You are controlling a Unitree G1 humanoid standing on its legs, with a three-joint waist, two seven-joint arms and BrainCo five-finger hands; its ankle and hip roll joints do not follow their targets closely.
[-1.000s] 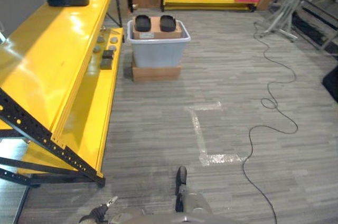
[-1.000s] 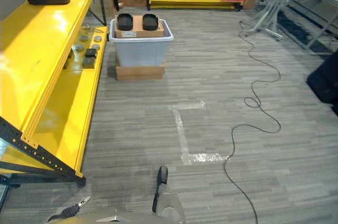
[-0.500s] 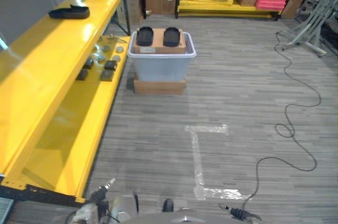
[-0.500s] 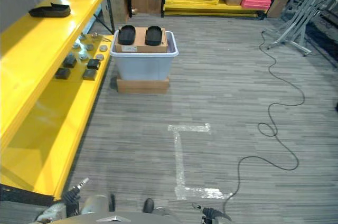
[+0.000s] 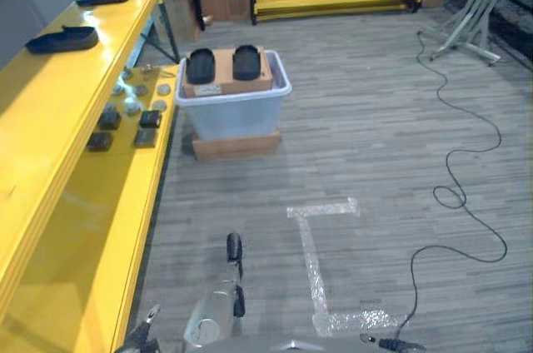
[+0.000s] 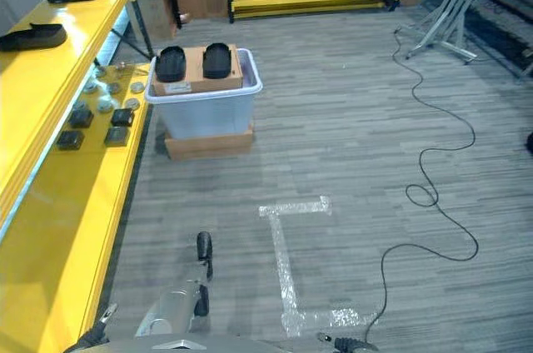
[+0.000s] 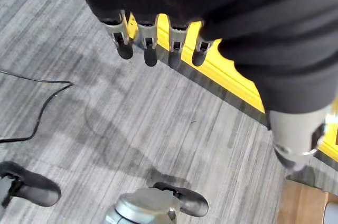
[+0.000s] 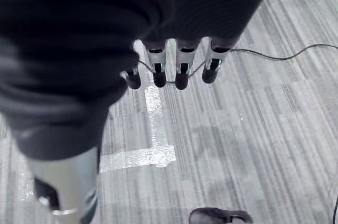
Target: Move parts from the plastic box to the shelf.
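Ahead of me the plastic box [image 5: 235,107] stands on the grey floor [image 5: 366,145], raised on a flat brown base [image 5: 236,145] and just beside the yellow shelf [image 5: 83,203] on my left. Across its top lies a cardboard piece [image 5: 226,78] carrying two black parts [image 5: 201,64] side by side. More small dark and round parts [image 5: 125,116] already sit on the lower level of the shelf, near the box, and two black trays [image 5: 62,38] rest on the upper level.

My left hand [image 7: 158,36] hangs low over the floor, fingers straight and relaxed, holding nothing — the shelf's yellow edge shows just past them. My right hand [image 8: 174,68] hangs the same way, fingers loose and empty, above the strip of clear tape [image 8: 140,158] on the floor. Both are well apart from the box and its parts.
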